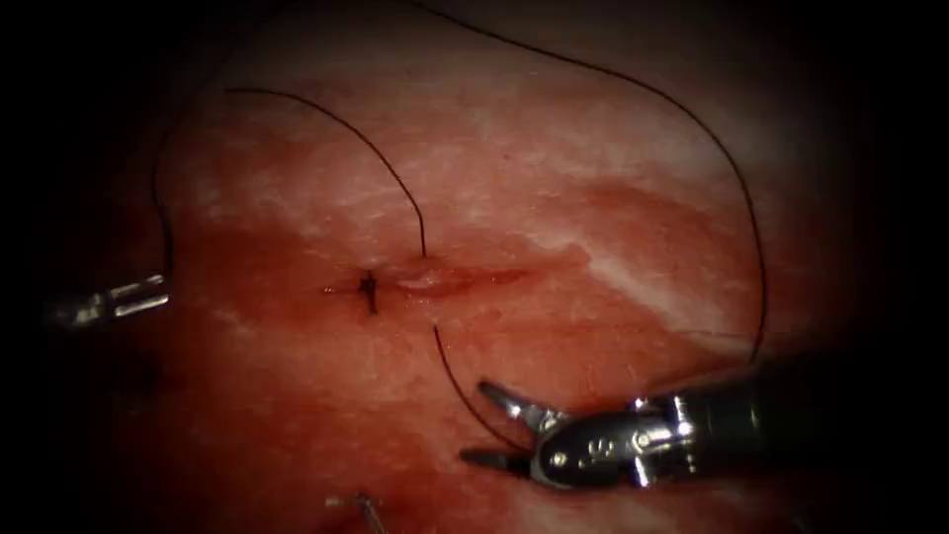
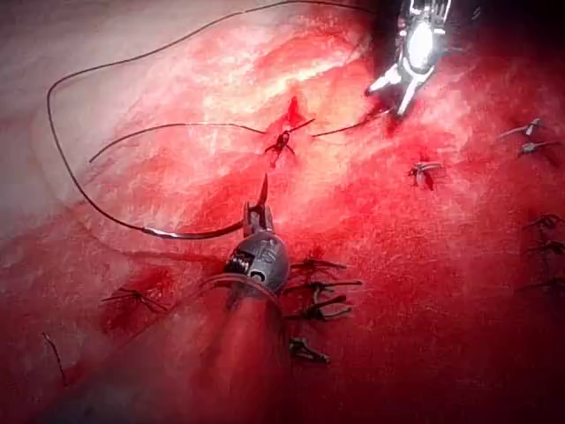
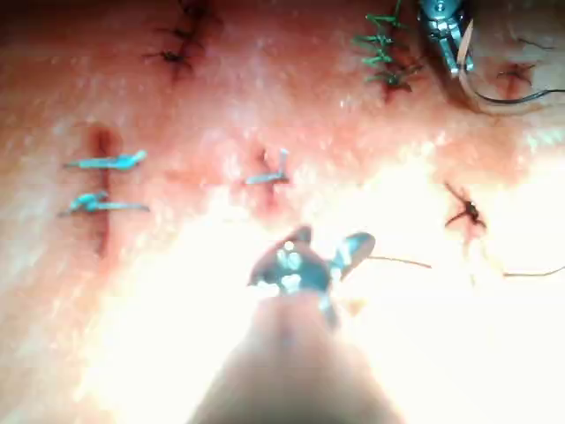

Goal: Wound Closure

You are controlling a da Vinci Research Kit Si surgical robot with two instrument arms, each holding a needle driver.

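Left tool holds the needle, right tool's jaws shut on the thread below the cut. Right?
Not quite. The right tool has its jaws open, not shut on the thread, as the endoscope view shows. The left tool does hold the needle.

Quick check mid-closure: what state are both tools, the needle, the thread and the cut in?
Left tool: shut on the needle, near one end.
Right tool: open, holding nothing.
Needle: out of the tissue, left of the cut.
Thread: slack, passing through both edges of the cut.
Cut: one knot at its left end, the rest not drawn shut.
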